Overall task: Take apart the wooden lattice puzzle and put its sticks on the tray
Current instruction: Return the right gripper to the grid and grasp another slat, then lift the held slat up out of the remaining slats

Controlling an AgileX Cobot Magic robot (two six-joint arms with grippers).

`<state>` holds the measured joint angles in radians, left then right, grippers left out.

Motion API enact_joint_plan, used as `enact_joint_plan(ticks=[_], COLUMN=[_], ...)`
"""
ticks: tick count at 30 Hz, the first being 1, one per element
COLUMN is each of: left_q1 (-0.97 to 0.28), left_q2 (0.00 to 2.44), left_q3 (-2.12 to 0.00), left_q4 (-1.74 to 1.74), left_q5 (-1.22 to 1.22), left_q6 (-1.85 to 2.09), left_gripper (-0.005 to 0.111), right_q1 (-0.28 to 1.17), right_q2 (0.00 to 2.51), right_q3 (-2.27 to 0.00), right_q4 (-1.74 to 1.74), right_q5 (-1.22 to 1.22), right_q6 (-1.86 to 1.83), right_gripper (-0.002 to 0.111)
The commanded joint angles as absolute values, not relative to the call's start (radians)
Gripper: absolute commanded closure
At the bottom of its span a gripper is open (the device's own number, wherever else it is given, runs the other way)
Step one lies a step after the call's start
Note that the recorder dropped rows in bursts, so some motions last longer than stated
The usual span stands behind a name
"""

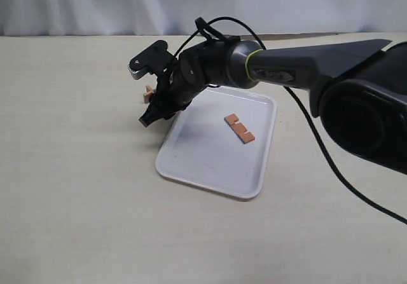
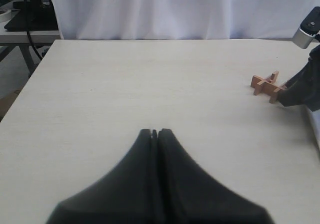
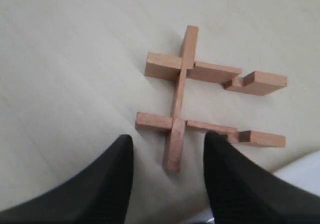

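Currently the right gripper point(image 3: 169, 145) is partly open and holds nothing. Its jaws stand on either side of the near end of one stick of the wooden lattice puzzle point(image 3: 181, 91). Contact with the wood: cannot tell. The puzzle shows three sticks, one crosspiece running away from the jaws and two bars slotted across it beyond the tips. It lies on the table point(image 2: 125, 83), just beside the tray point(image 1: 210, 160). One loose stick point(image 1: 239, 128) lies flat on the tray. The left gripper point(image 2: 155, 133) has its jaws pressed together, empty, with the puzzle well ahead of them and off to one side.
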<state>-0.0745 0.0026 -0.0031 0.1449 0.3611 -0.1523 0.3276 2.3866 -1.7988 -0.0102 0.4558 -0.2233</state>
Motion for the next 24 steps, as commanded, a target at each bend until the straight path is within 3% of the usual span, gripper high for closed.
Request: enact_joint_plan(ticks=[1, 14, 16, 18, 19, 24], left_q1=[-0.082, -0.082, -0.082, -0.082, -0.082, -0.082], left_q2=[0.0, 0.0, 0.0, 0.0, 0.0, 0.0], left_q3=[0.0, 0.0, 0.0, 0.0, 0.0, 0.0], left_q4=[0.145, 0.145, 0.145, 0.145, 0.145, 0.145], left_q5=[0.355, 0.355, 0.355, 0.355, 0.355, 0.355], left_q6=[-0.15, -0.15, -0.15, -0.15, -0.15, -0.15], left_gripper=[0.107, 0.107, 0.107, 0.107, 0.107, 0.107], right_q1=[0.323, 0.3, 0.302, 0.304, 0.304, 0.304], right_q2=[2.393, 2.408, 2.41, 2.41, 2.41, 2.389], right_q3=[-1.804, -1.804, -1.804, -1.804, -1.804, -1.804], right_q4=[-0.018, -0.018, -0.016, -0.016, -0.016, -0.007], right_q5=[0.421, 0.38, 0.37, 0.368, 0.371, 0.423], right_q6=[-0.223, -0.194, -0.194, -0.194, -0.194, -0.194], right_gripper=[0.066, 0.067, 0.076, 0.099, 0.104, 0.104])
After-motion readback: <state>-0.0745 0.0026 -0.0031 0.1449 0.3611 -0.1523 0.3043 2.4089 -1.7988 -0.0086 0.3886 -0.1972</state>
